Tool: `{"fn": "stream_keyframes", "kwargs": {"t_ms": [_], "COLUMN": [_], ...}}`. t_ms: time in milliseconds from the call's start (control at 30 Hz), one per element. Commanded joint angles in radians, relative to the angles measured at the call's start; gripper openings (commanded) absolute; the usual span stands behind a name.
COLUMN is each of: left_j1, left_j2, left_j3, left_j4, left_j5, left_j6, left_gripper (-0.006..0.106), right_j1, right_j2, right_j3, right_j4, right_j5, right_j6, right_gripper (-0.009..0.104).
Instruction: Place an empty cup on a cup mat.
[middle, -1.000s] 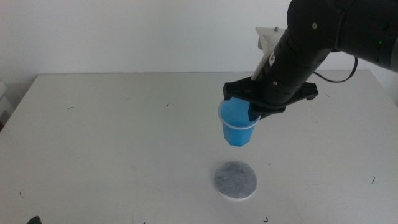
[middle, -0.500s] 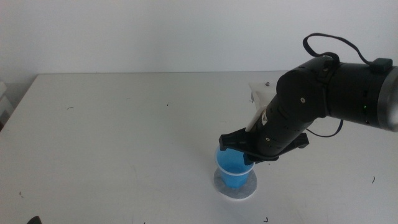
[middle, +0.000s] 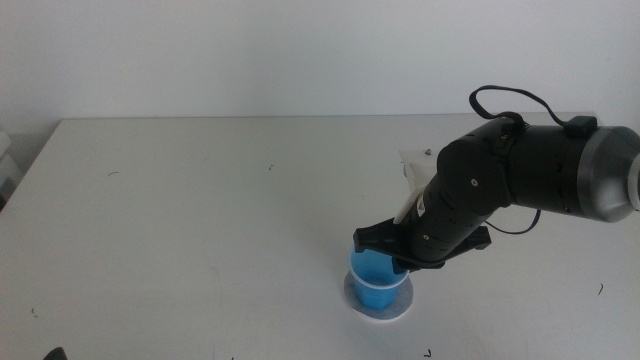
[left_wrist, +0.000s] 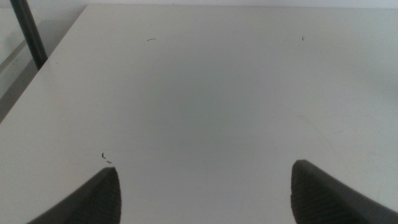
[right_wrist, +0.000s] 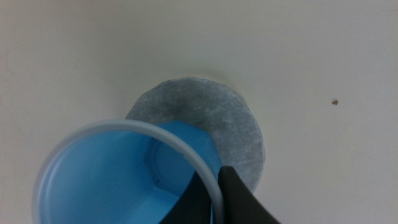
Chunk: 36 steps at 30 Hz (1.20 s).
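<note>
The blue cup (middle: 372, 285) is upright with its base on or just above the grey cup mat (middle: 394, 309), near the table's front, right of centre. My right gripper (middle: 395, 262) is shut on the cup's rim, one jaw inside and one outside. In the right wrist view the cup (right_wrist: 112, 180) is empty and blue inside. It covers part of the speckled mat (right_wrist: 233, 124), and my gripper (right_wrist: 217, 190) pinches its white rim. I cannot tell whether the cup touches the mat. My left gripper (left_wrist: 205, 193) is open and empty over bare table, far from the cup.
The white table (middle: 200, 200) carries nothing else besides small dark specks. A white wall stands behind it. A dark post (left_wrist: 28, 34) stands past the table's edge in the left wrist view.
My right arm has come down and slightly forward with the cup. The cup went from hanging well above the mat to sitting low over it.
</note>
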<state>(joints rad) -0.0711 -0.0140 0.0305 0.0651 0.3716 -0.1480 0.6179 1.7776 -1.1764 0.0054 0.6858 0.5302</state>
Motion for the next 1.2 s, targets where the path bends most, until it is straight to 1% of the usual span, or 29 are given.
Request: {"fn": "stream_keyframes", "kwargs": {"t_ms": [0, 33, 67, 133, 400, 500, 600, 767, 833, 900, 967, 1067, 1167], "left_j1": [0.001, 0.001, 0.001, 0.001, 0.001, 0.001, 0.001, 0.001, 0.001, 0.001, 0.001, 0.001, 0.001], "left_j2": [-0.013, -0.013, -0.013, -0.013, -0.013, -0.013, -0.013, -0.013, -0.013, -0.013, -0.013, -0.013, -0.013], "left_j3": [-0.006, -0.006, -0.006, -0.006, -0.006, -0.006, -0.006, -0.006, -0.006, -0.006, -0.006, -0.006, -0.006], "left_j4": [0.0, 0.0, 0.0, 0.0, 0.0, 0.0, 0.0, 0.0, 0.0, 0.0, 0.0, 0.0, 0.0], "left_j5": [-0.067, -0.067, -0.067, -0.067, -0.067, -0.067, -0.067, -0.067, -0.067, -0.067, -0.067, -0.067, -0.067], "left_j6": [-0.011, -0.011, -0.011, -0.011, -0.011, -0.011, -0.011, -0.011, -0.011, -0.011, -0.011, -0.011, -0.011], "left_gripper": [0.105, 0.105, 0.105, 0.105, 0.105, 0.105, 0.105, 0.105, 0.105, 0.105, 0.105, 0.105, 0.105], "right_j1": [-0.009, -0.009, -0.009, -0.009, -0.009, -0.006, -0.006, -0.043, -0.077, -0.125, -0.17, -0.246, -0.326], "right_j2": [-0.036, -0.036, -0.037, -0.039, -0.071, -0.112, -0.182, -0.35, -0.416, -0.489, -0.557, -0.673, -0.785], "right_j3": [-0.018, -0.018, -0.018, -0.018, -0.019, -0.019, -0.019, -0.012, -0.006, 0.005, 0.03, 0.092, 0.176], "right_j4": [-0.017, -0.017, -0.015, -0.014, -0.014, -0.014, -0.02, -0.045, -0.05, -0.069, -0.071, -0.056, -0.035], "right_j5": [-0.024, -0.024, -0.024, -0.024, -0.029, -0.031, -0.034, -0.056, -0.053, -0.048, -0.049, -0.055, -0.063], "right_j6": [0.0, -0.001, -0.001, -0.001, 0.008, 0.009, 0.007, 0.007, 0.005, -0.001, -0.011, -0.044, -0.123], "right_gripper": [-0.001, -0.001, 0.01, 0.017, 0.062, 0.073, 0.077, 0.077, 0.077, 0.077, 0.077, 0.077, 0.077]}}
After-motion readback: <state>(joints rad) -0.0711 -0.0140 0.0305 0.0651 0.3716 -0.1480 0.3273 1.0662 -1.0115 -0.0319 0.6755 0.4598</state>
